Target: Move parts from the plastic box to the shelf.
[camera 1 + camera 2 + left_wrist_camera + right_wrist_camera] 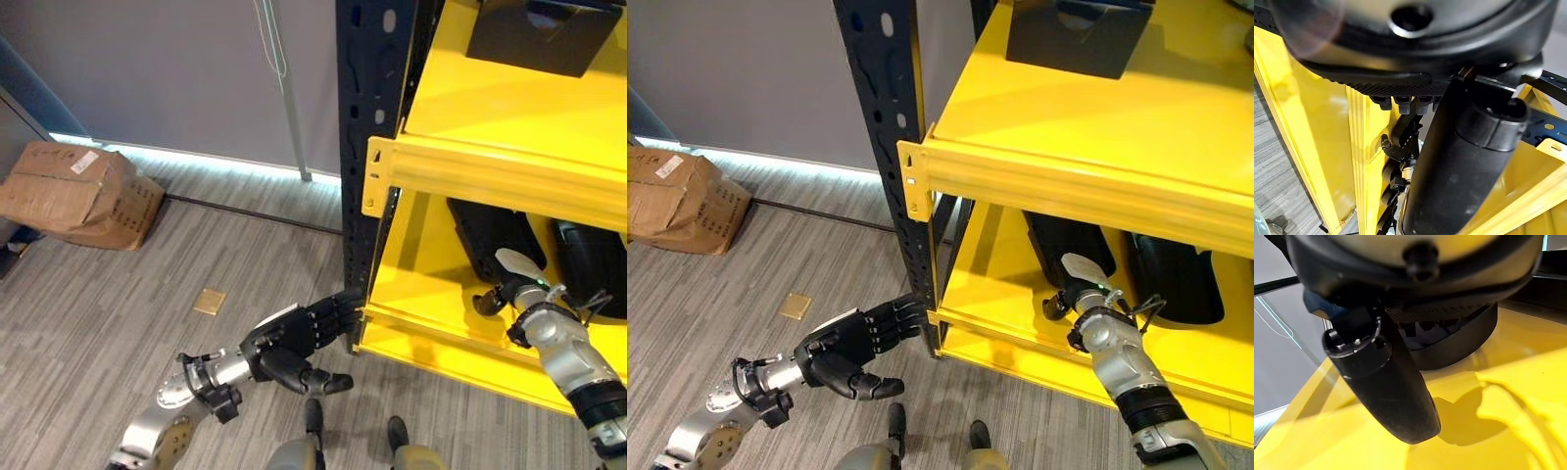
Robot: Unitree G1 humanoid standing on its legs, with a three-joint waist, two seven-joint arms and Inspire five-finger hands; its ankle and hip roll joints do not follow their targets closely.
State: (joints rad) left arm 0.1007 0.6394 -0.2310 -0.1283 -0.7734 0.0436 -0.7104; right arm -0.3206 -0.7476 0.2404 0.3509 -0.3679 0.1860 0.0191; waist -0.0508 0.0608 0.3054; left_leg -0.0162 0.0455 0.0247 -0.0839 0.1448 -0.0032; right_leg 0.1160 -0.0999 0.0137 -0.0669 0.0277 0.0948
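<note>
A yellow shelf (490,174) on black uprights (367,98) stands at the right. Two black parts (488,235) (588,262) lie on its lower level (421,289). My right hand (511,292) reaches into that lower level just in front of the nearer part (1464,340). Its fingers (1420,325) are relaxed beside the part, and the thumb (1391,387) hangs free above the yellow surface. My left hand (294,343) is low over the floor, open and holding nothing. Its straight fingers point at the shelf's front corner (933,318).
A black box (549,34) sits on the upper shelf level. A crumpled cardboard box (78,196) lies on the grey floor at the far left, and a small tan square (210,301) lies nearer. A grey wall runs behind.
</note>
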